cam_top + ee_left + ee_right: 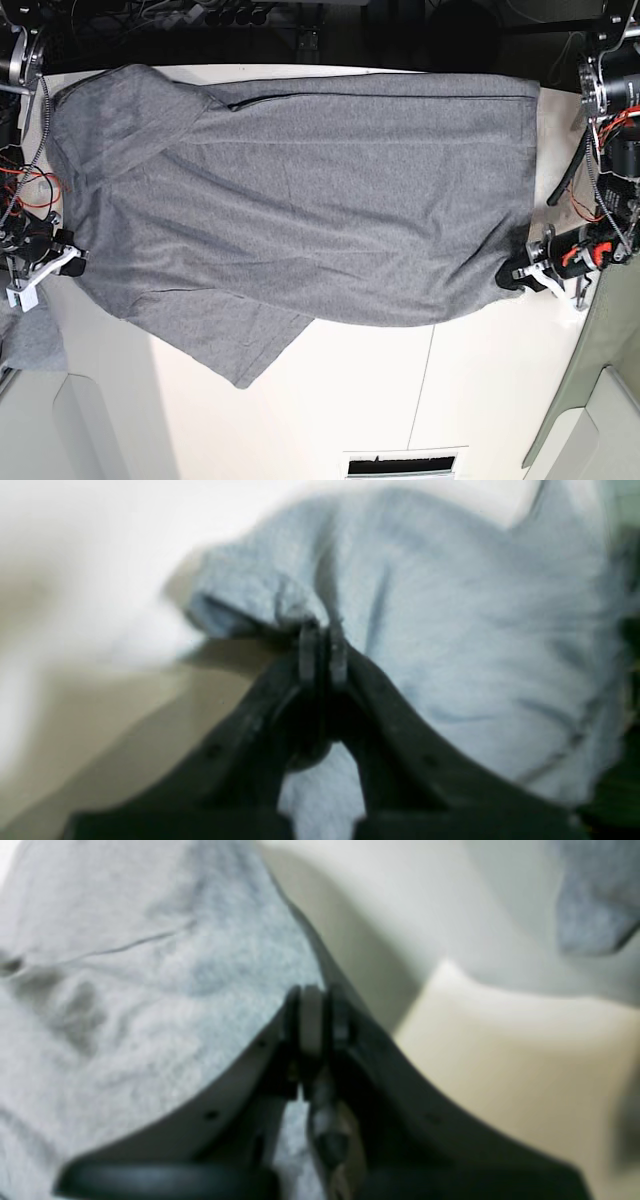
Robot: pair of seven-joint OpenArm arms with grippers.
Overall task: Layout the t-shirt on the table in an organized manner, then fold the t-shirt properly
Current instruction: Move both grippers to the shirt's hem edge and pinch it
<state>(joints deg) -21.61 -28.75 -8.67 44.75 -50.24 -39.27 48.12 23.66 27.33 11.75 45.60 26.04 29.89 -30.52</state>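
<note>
the left gripper [322,652] pinches the shirt [300,190] at one edge; the right gripper [312,1017] is clamped on the opposite edge (shirt spread across the table [430,400]). to flatten it well, both should pull apart evenly, keeping the cloth low and taut.

The t-shirt [300,200] lies spread on the table [420,400], covering its far half from edge to edge in the base view. One sleeve [225,345] points toward the table's near side. The right gripper [68,262] sits at the shirt's left edge in that view, the left gripper [520,275] at its right edge, each pinching cloth.
</note>
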